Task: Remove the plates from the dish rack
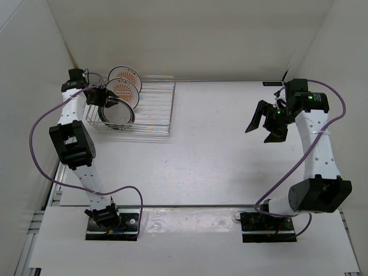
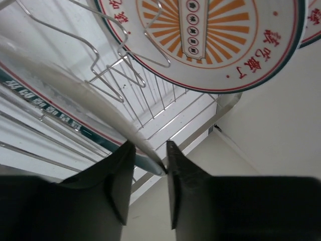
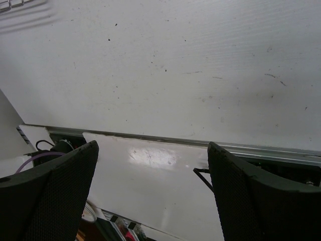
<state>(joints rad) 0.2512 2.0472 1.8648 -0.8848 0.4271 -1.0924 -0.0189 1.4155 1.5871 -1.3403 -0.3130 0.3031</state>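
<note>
Three plates stand upright in the left end of the silver wire dish rack [image 1: 156, 109]: two with orange sunbursts [image 1: 125, 75] [image 1: 125, 89] and, nearest, one with a dark greenish rim [image 1: 118, 113]. My left gripper [image 1: 106, 99] is at that nearest plate's upper left edge. In the left wrist view the gripper [image 2: 149, 155] is closing on the green-rimmed plate [image 2: 75, 90], whose edge sits between the narrow jaws and touches the right finger. A sunburst plate [image 2: 200, 35] stands behind it in the rack [image 2: 165, 115]. My right gripper [image 1: 264, 123] [image 3: 153, 150] hangs open with nothing in it at the right side.
The rack sits at the table's back left, close to the white side wall [image 1: 34, 69] and back wall. A metal rail [image 3: 150, 138] runs along the table's near edge. Purple cables loop beside both arms.
</note>
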